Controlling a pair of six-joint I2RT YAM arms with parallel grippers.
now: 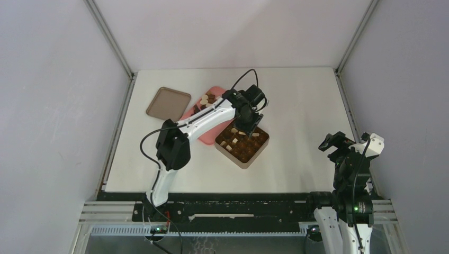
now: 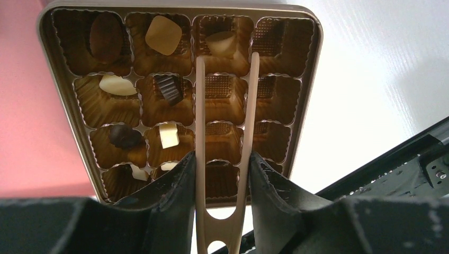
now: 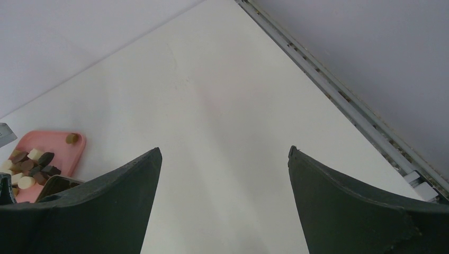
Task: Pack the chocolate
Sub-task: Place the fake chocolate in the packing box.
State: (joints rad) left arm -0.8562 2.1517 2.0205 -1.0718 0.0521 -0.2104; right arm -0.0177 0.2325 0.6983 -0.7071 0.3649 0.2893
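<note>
My left gripper (image 2: 221, 159) is shut on the thin wooden tongs (image 2: 200, 106) and hovers over the square tan tin (image 2: 312, 32). The tong tips stand apart and empty, just below a cream chocolate (image 2: 221, 42) lying in a far-row cell. Several more chocolates, such as a dark oval one (image 2: 106, 34) and a tan one (image 2: 163, 34), fill the tin's left cells; the right cells are bare. In the top view the left gripper (image 1: 249, 119) is over the tin (image 1: 259, 151). Loose chocolates (image 1: 207, 99) lie on the pink tray (image 1: 218, 91). My right gripper (image 1: 331, 143) is open and empty.
The tin's lid (image 1: 168, 103) lies at the back left, beside the pink tray. The pink tray with loose chocolates (image 3: 29, 166) shows at the left edge of the right wrist view. The right gripper (image 3: 223, 151) hangs over bare white table near the right rail (image 3: 339, 95).
</note>
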